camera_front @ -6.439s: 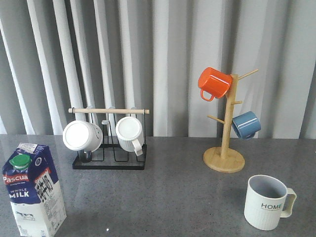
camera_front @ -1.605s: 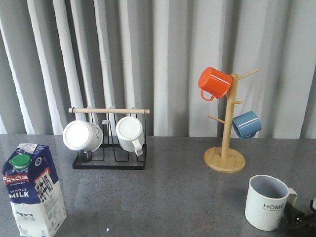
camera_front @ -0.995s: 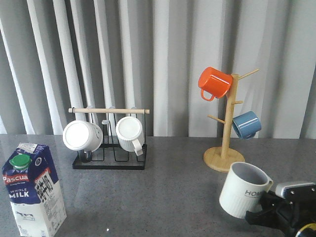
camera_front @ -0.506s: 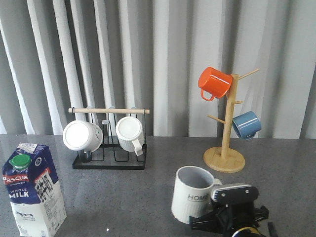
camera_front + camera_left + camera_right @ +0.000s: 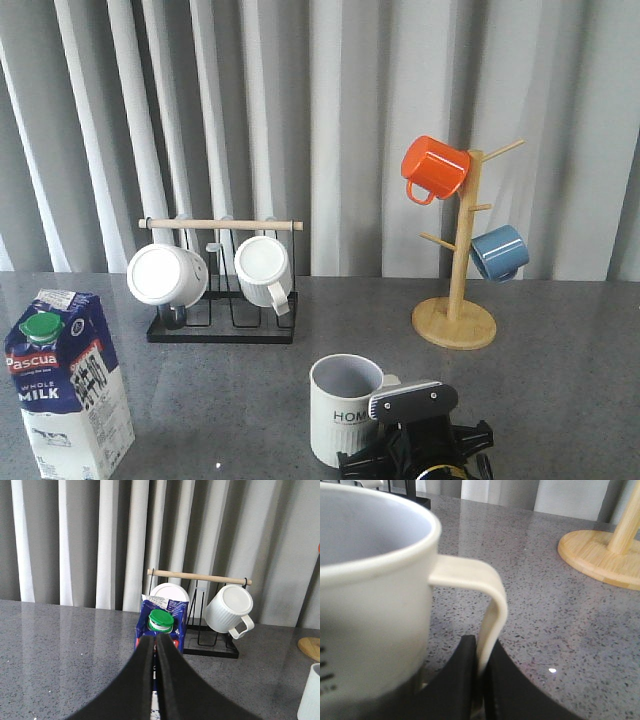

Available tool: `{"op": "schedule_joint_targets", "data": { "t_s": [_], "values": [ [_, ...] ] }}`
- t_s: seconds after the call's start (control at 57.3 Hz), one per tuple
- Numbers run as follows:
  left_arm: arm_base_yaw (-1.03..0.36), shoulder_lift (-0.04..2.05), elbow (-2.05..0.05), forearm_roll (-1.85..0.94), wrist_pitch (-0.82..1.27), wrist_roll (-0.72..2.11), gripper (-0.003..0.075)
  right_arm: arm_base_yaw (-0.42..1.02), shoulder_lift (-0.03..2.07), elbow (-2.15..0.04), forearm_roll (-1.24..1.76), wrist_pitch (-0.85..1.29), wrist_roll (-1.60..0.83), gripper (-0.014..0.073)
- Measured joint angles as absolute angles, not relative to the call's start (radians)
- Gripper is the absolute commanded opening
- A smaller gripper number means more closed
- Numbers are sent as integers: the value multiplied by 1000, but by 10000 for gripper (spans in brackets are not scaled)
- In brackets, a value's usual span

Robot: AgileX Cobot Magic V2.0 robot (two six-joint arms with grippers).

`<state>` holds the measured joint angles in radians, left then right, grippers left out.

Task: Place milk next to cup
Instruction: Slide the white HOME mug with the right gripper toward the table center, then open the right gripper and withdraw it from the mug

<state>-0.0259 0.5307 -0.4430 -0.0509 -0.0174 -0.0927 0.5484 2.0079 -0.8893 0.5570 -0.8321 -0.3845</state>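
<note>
The milk stands up straight at the front left corner of the grey bench, with its green cap near the top. It is well apart from the cup, which sits near the front edge, about in the middle.

The right gripper is at the front edge, just beside the cup on its right side. In the right wrist view its two black fingers are squeezed on the cup's thin handle — one finger on each side of it. You can see the grey inside of the cup and part of the black letters on its white ribbed wall.

The left gripper shows only in the left wrist view. Its two black fingers are pressed together with nothing between them — they point toward the milk, but I cannot tell if they touch it.

At the back left of the bench is a black wire rack with a wooden bar on top, and two plain white mugs lie in it on their sides. At the back right stands a wooden mug tree. An orange mug hangs high on it and a blue mug hangs lower down. Grey curtains hang behind it all.
</note>
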Motion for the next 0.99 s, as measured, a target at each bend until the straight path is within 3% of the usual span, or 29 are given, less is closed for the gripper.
{"op": "schedule_joint_targets", "data": {
  "t_s": [0.558,0.995],
  "values": [
    [-26,531,-443,-51,-17,-93,-6,549,1961,-885,569,-776,-401,269],
    [-26,531,-443,-51,-17,-93,-6,549,1765,-654,353,-837,-234,279]
  ]
}}
